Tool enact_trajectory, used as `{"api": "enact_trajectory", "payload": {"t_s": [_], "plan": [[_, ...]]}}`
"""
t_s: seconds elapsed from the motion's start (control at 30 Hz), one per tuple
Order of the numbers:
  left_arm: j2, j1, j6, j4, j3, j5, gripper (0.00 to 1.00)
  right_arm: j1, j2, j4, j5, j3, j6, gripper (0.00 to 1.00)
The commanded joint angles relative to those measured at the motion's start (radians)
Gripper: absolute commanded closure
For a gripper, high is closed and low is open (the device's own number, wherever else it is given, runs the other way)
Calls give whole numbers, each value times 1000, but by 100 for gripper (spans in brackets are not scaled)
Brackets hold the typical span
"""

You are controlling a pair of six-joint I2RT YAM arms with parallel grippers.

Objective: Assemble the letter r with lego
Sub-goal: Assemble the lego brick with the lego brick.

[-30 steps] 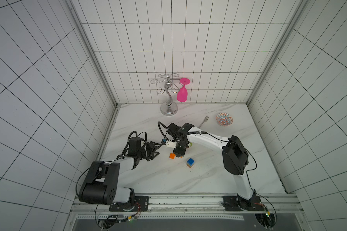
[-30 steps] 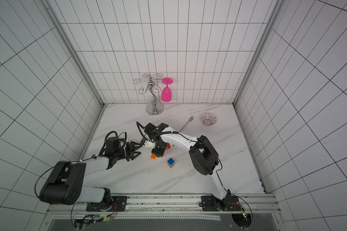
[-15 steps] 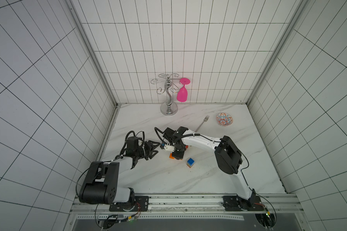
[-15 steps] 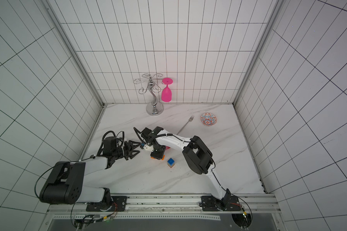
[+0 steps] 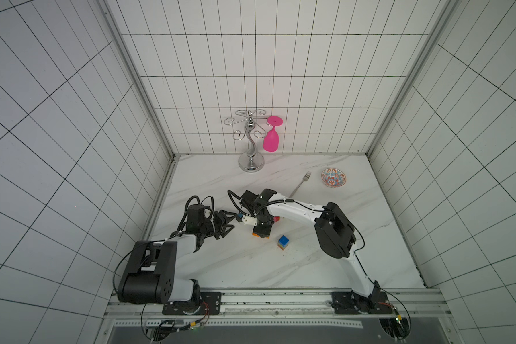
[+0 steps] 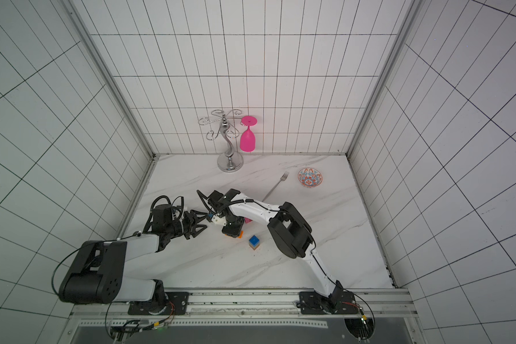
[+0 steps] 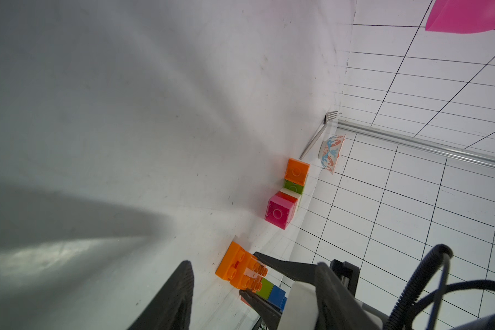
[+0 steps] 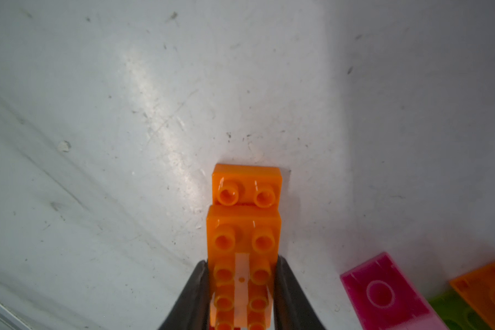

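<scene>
My right gripper [image 8: 242, 265] is shut on a long orange lego brick [image 8: 243, 234], whose free end sits on a second orange brick [image 8: 246, 183] lying flat on the table. In both top views this gripper [image 5: 261, 233] [image 6: 232, 232] points down over that pair. My left gripper [image 5: 232, 225] [image 6: 202, 222] is open and holds nothing, a short way left of the pair. Both of its fingers [image 7: 177, 291] show in the left wrist view beside the orange pair [image 7: 235, 267]. A blue-topped lego stack [image 5: 283, 241] stands just right of the pair. A pink brick [image 7: 279, 213] lies farther back in a row with red, cream, lime green [image 7: 293, 187] and orange [image 7: 297, 171] bricks.
A patterned bowl [image 5: 333, 177] and a fork [image 5: 301, 184] lie at the back right. A chrome glass stand [image 5: 251, 155] with a hanging pink glass [image 5: 271, 140] is at the back wall. The left wall runs close behind my left arm.
My right gripper has moved forward and down with its orange brick onto the orange brick on the table. The left gripper has stayed almost still.
</scene>
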Motion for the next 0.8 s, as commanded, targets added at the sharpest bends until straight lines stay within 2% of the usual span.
{"api": "enact_trajectory", "payload": {"t_s": [0.0,0.77], "plan": [[9,6,8,12,-12,5,41,12,21,-41,17,36,-2,100],[5,6,18,1,-13,6,41,25,10,-38,99,-52,49,100]]}}
